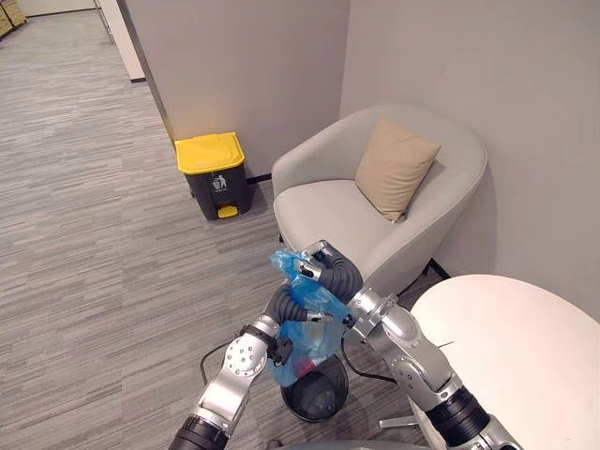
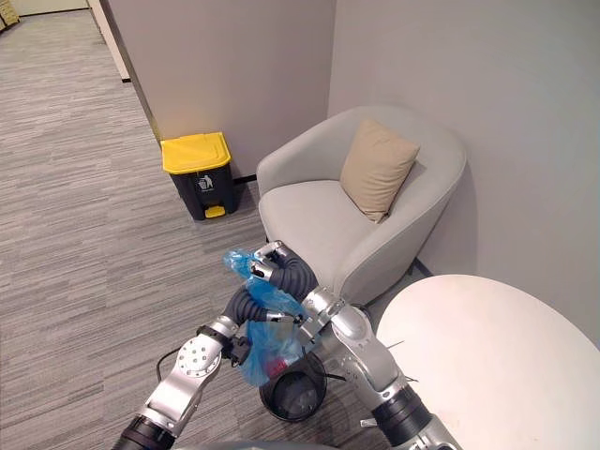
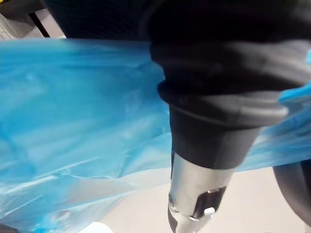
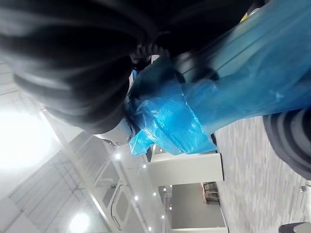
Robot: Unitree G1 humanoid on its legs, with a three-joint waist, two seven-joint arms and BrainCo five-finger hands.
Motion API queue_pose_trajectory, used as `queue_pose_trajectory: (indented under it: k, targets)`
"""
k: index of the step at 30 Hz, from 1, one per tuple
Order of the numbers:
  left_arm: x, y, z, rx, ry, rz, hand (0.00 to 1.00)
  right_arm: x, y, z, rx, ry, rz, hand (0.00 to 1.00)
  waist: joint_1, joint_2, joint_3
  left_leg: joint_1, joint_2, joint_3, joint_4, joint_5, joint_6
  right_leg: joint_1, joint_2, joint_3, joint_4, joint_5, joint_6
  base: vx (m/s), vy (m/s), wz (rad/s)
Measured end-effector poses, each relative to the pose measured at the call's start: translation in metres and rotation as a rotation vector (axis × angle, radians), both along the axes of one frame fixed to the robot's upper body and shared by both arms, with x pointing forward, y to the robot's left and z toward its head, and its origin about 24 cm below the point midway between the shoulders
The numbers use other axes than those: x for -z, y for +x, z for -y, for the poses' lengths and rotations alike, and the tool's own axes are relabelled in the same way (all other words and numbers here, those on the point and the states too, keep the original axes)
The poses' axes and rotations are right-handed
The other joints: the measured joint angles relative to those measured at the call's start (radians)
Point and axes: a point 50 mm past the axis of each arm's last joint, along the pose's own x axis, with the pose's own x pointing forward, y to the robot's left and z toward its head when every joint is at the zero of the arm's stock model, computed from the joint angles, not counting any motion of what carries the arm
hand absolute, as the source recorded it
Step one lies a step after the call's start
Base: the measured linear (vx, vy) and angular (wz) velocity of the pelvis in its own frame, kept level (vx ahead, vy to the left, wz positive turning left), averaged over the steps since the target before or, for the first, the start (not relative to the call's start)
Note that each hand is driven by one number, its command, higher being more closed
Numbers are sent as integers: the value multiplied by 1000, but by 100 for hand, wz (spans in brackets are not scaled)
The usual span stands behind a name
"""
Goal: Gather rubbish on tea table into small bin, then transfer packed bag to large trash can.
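- The blue bag [image 1: 302,349] is held just over the small bin [image 1: 325,398], its top bunched in the right hand's [image 1: 317,261] curled fingers.
- The left hand's grip cannot be told.
- Carrying to the yellow-lidded can [image 1: 217,178] is judged next.

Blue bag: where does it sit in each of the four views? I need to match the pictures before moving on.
Left eye view: blue bag low centre, held above the small black bin.
Right eye view: low, left of centre, above the same bin.
Left wrist view: stretched blue film close against the camera.
Right wrist view: bunched blue folds mid-picture.
Shared landmark: yellow-lidded trash can by the wall, in both eye views.
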Motion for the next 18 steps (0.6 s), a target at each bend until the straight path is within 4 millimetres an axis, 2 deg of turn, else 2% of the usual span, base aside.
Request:
queue_pose_trajectory:
  k: [12,18]
  targets:
    - [21,-4,-4,-12,46,-80,0,-5,2,-3,-6,6,16,100,3,-10,-7,2,1,-4,0,0,0,6,1,-2,0,0,0,0,0,0]
    - [23,-6,-2,-25,36,-92,0,-22,3,-24,-78,53,54,100,5,-11,-7,5,1,-8,0,0,0,7,1,-4,0,0,0,0,0,0]
